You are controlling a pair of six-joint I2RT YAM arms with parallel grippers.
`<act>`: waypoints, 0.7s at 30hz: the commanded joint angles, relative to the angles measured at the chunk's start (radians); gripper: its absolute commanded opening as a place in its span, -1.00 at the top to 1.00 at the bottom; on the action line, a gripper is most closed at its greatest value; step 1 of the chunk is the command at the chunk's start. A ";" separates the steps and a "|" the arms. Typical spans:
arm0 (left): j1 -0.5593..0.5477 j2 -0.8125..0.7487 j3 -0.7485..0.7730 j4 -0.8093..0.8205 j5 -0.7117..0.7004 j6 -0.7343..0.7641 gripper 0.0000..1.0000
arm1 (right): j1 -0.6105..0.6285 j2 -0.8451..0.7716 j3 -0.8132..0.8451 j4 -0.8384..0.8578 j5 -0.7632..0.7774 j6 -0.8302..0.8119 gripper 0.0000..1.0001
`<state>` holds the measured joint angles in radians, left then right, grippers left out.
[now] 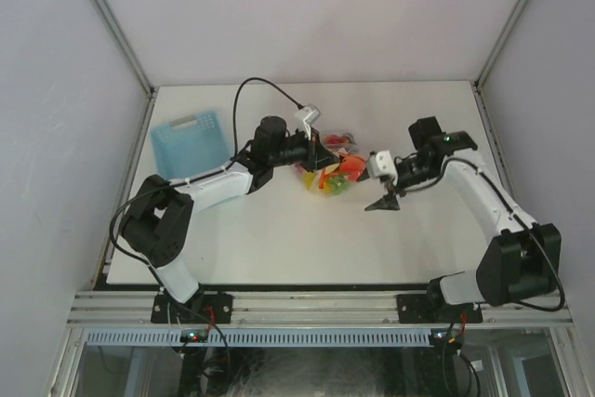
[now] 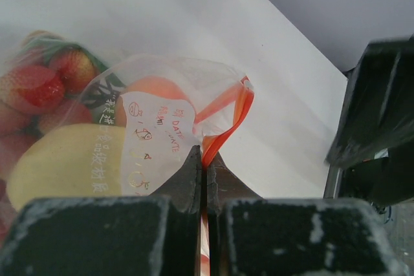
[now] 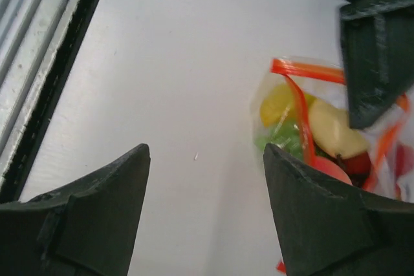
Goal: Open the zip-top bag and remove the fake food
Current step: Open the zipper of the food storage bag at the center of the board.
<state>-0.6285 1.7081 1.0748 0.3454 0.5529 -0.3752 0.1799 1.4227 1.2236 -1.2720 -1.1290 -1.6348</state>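
**Layout.** The table (image 1: 279, 258) carries the basket (image 1: 191, 144) at its far left and the bag (image 1: 327, 172) near its centre, well apart from the basket. The bag lies between the two grippers. All the food (image 2: 45, 85) in view is inside the bag: red strawberry-like pieces, one pale yellow piece, and green and orange pieces.

**Step in hand.** Judged to be opening the bag. No piece lies outside it, so removal has not begun. The zip strip (image 2: 228, 119) shows as two red-orange bands that diverge at the end nearest the left gripper. The mouth may be partly parted there, but how far the seal is open cannot be told.

**Next move.** This probably calls for a second hold on the free lip of the strip, opposite the first. A pull away from that first hold should then spread the mouth. The film is thin and crinkly, so the grip must land on the strip itself, not on the loose wall.

**Left gripper** (image 2: 205, 154). The jaws are closed tight, pinching the bag's edge at the strip, just beside the white label. This raises that corner off the table.

**Right gripper** (image 3: 207, 153). The jaws stand wide and hold nothing, with bare table between the fingers. It is near the bag's strip end but does not touch it.
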 commanded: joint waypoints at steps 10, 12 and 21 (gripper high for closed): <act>-0.021 -0.043 -0.063 0.147 0.017 -0.083 1.00 | 0.238 -0.012 -0.316 1.063 0.541 0.358 -0.54; -0.024 -0.040 -0.064 0.156 0.020 -0.090 0.99 | 0.250 0.014 -0.317 1.086 0.566 0.357 -0.56; -0.027 -0.041 -0.077 0.194 0.033 -0.114 1.00 | 0.261 0.095 -0.317 1.096 0.617 0.340 -0.25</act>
<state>-0.6441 1.7077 1.0264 0.4526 0.5533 -0.4606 0.4366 1.5059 0.9035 -0.2352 -0.5526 -1.3014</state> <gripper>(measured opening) 0.014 0.669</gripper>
